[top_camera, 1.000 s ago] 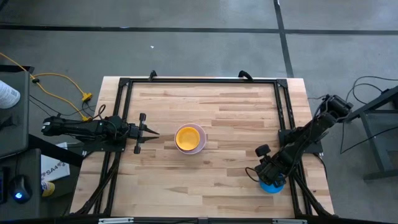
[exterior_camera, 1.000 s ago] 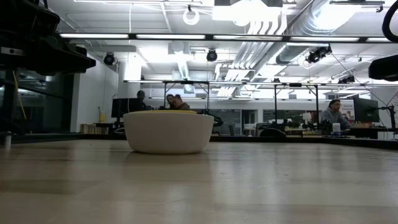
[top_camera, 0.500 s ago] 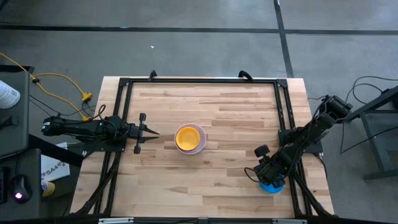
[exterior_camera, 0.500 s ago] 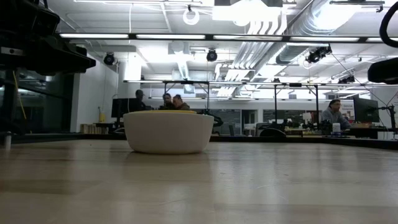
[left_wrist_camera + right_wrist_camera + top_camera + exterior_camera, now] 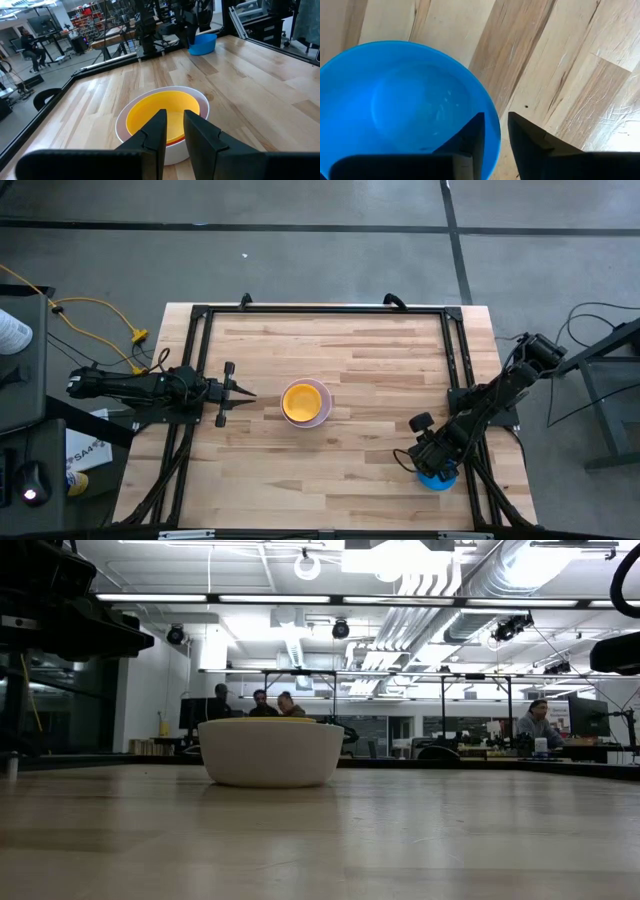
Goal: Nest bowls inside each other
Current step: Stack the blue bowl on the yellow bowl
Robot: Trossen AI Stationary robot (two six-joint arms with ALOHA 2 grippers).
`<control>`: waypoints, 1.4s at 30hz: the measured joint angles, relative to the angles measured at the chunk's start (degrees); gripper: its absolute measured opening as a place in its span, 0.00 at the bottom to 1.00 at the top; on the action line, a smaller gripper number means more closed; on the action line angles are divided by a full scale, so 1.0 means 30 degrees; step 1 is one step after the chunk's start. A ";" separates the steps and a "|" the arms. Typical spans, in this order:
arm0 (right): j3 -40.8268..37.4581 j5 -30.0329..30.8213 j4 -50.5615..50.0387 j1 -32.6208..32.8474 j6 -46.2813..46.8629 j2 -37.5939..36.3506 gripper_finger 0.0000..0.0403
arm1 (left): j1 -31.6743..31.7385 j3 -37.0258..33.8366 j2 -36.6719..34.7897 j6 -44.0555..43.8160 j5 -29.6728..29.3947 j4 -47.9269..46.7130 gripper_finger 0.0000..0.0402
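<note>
Parking, left arm: I have the left gripper (image 5: 243,393) waiting near the table's (image 5: 330,470) left edge, halfway along it, fingers almost pressed together with only a narrow slit between them, holding nothing.
Stack, table middle: the yellow bowl (image 5: 301,401) sits nested in the white bowl (image 5: 271,752), with a sliver of red rim between them (I cannot tell what else lies beneath).
Blue bowl: the blue bowl (image 5: 436,477) stands alone near the right end of the table's near edge.
Right gripper: the right gripper (image 5: 494,131) straddles that bowl's rim, one finger inside and one outside, a narrow gap between them; I cannot tell if they pinch yet.
Handling: I judge thin plastic, light, stiff and slick, so the rim is the only hold.
</note>
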 joint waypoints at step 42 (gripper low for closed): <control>0.0417 -0.0204 0.0170 -0.2490 -0.2835 -0.0029 0.01 | 0.0000 0.0000 0.0006 0.0004 0.0000 -0.0001 0.16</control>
